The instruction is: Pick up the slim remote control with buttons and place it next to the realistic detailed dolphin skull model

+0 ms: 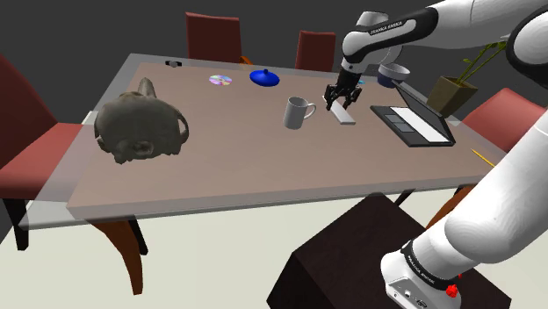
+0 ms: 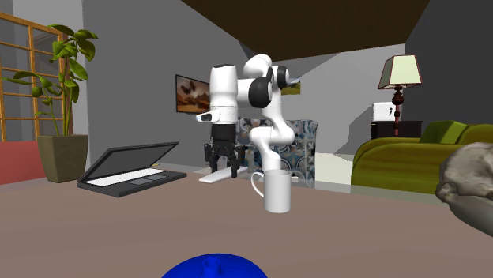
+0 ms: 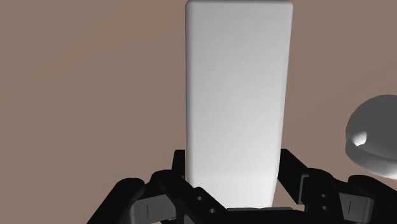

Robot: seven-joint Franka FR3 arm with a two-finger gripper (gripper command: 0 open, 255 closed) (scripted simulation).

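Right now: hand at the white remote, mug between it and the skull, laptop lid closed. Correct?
No: the laptop lid is open, as the shoulder view shows. The rest holds: hand at the white remote, mug between it and the skull.

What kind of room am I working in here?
Likely a home's open dining and living area: a table with red chairs around it, and a green sofa and shaded lamp beyond.

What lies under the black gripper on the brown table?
A plain white, slim flat remote control lies on the brown table under the black gripper. The gripper covers one end. No buttons show.
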